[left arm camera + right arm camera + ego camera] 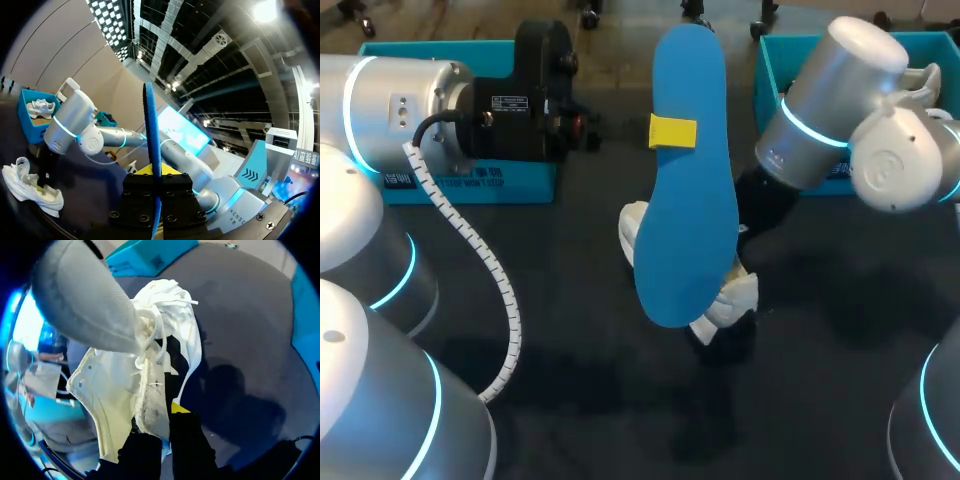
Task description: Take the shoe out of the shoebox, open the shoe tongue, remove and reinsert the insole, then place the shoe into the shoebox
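Note:
A blue insole (688, 180) hangs in the air above the table's middle, and my left gripper (672, 132) is shut on it near one end. In the left wrist view the insole (150, 125) stands edge-on between the fingers of the left gripper (152, 172). Under it the white shoe (728, 298) rests on the dark table. My right arm (820, 120) reaches down to the shoe from the right. In the right wrist view my right gripper (167, 412) is shut on the edge of the shoe's (115, 390) upper beside the laces. A grey padded surface (85, 305) hides part of the shoe.
A teal shoebox (470, 180) stands at the back left behind my left arm. A second teal box (790, 60) at the back right holds another white shoe (41, 107). Bare dark table (620, 400) lies in front of the shoe.

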You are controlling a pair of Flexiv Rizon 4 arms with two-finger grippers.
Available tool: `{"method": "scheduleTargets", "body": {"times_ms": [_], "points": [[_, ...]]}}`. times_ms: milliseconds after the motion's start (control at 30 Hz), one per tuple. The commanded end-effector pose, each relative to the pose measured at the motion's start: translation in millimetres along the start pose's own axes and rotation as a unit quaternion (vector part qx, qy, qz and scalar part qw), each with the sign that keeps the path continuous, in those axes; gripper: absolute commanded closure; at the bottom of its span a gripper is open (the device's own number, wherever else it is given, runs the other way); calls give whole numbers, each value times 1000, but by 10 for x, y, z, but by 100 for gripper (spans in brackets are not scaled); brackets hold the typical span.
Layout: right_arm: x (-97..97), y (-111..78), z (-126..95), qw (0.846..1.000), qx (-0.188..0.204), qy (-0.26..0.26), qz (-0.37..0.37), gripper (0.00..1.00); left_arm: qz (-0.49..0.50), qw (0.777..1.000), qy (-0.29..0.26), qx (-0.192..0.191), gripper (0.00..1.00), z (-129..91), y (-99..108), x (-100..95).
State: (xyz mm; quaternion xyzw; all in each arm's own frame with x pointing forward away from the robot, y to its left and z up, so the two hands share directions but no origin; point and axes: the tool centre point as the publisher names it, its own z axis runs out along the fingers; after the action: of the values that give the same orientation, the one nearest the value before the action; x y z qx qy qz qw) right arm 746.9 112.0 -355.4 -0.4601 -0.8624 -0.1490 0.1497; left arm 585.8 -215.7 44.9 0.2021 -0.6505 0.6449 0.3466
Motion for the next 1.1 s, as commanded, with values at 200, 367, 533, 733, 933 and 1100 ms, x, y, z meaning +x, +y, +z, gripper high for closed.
{"method": "scheduleTargets", "body": {"times_ms": [200,367,533,733,933,1100], "points": [[167,-15,-2,993,-73,-25,87,100,0,1000,0,-1,100,11,-8,-7],[167,-15,-2,993,-73,-25,87,100,0,1000,0,-1,100,11,-8,-7],[167,-15,-2,993,-73,-25,87,100,0,1000,0,-1,100,11,-8,-7],[132,-159,17,982,-118,-50,137,100,0,1000,0,-1,100,11,-8,-7],[107,-253,93,980,-106,-68,155,100,0,1000,0,-1,100,11,-8,-7],[154,-251,128,980,-115,-65,146,100,0,1000,0,-1,100,11,-8,-7]]}}
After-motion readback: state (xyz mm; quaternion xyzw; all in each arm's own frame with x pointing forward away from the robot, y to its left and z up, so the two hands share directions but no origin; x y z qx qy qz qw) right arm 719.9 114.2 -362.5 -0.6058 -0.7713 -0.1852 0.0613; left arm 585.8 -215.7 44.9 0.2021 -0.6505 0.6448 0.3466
